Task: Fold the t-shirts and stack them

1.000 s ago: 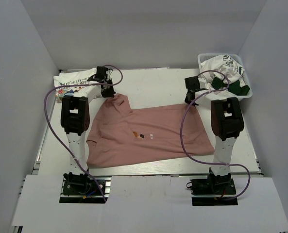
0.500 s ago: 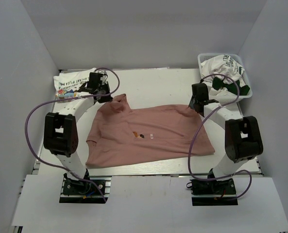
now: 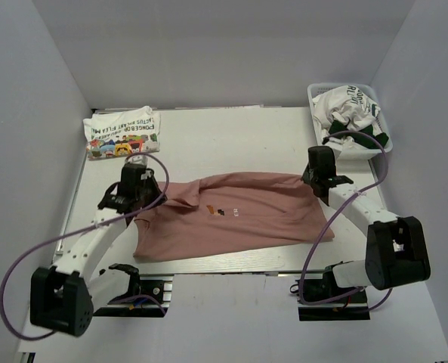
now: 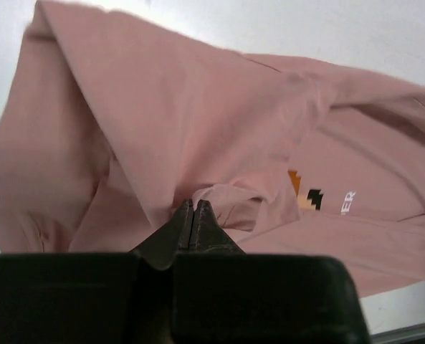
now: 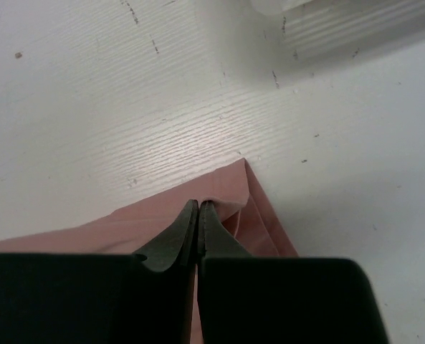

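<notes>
The dusty-pink t-shirt (image 3: 231, 215) with a small pixel print (image 3: 217, 212) lies across the table, its far edge folded toward the front. My left gripper (image 3: 149, 198) is shut on the shirt's left part; the left wrist view shows pink cloth (image 4: 198, 129) pinched between its tips (image 4: 193, 204). My right gripper (image 3: 312, 180) is shut on the shirt's far right corner, which shows in the right wrist view (image 5: 230, 197). A folded white t-shirt with colourful cartoon print (image 3: 123, 134) lies at the far left.
A white lattice basket (image 3: 382, 147) at the far right holds crumpled white t-shirts with dark green lettering (image 3: 348, 106) and a dark green one (image 3: 375, 138). Grey walls enclose the table on three sides. Purple cables loop from both arms.
Both grippers have pulled the pink shirt's far edge toward the front, folding it over. Both arms have swung down and outward, and the white cartoon shirt is now uncovered.
</notes>
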{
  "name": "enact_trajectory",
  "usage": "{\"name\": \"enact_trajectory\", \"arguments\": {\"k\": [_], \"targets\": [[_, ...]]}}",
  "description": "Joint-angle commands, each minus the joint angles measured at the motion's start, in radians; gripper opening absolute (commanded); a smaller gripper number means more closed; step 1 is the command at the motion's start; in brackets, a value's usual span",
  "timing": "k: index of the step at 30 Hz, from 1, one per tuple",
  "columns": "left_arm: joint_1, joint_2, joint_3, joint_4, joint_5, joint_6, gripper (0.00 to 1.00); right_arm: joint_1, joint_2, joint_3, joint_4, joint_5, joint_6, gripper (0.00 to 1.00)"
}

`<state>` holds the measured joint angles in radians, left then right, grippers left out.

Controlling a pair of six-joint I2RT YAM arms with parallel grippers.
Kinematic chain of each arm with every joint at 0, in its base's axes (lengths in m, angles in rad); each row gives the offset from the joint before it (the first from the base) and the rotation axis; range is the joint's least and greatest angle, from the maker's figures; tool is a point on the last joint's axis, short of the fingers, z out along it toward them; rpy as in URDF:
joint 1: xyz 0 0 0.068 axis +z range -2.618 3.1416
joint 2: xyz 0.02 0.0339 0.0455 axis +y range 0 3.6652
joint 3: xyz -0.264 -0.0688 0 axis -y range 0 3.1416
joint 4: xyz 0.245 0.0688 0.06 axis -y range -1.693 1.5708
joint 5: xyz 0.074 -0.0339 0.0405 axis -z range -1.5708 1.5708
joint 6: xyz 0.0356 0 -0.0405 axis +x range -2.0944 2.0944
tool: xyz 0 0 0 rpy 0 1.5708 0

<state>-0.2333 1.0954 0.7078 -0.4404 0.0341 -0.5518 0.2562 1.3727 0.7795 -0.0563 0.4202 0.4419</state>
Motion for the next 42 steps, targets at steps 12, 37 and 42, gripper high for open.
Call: {"name": "enact_trajectory", "arguments": {"k": [12,37,42], "targets": [[-0.003,-0.368,-0.148,-0.469,-0.151,-0.48,0.0,-0.046,-0.011,-0.016,-0.14,0.149,0.175,0.0],[-0.003,-0.273,0.007,-0.381,-0.041,-0.429,0.99,-0.063,-0.172,-0.045,-0.096,-0.148,0.108,0.9],[-0.014,0.011,-0.011,-0.095,0.15,-0.33,0.99,-0.046,-0.086,-0.085,0.033,-0.391,0.113,0.9]]}}
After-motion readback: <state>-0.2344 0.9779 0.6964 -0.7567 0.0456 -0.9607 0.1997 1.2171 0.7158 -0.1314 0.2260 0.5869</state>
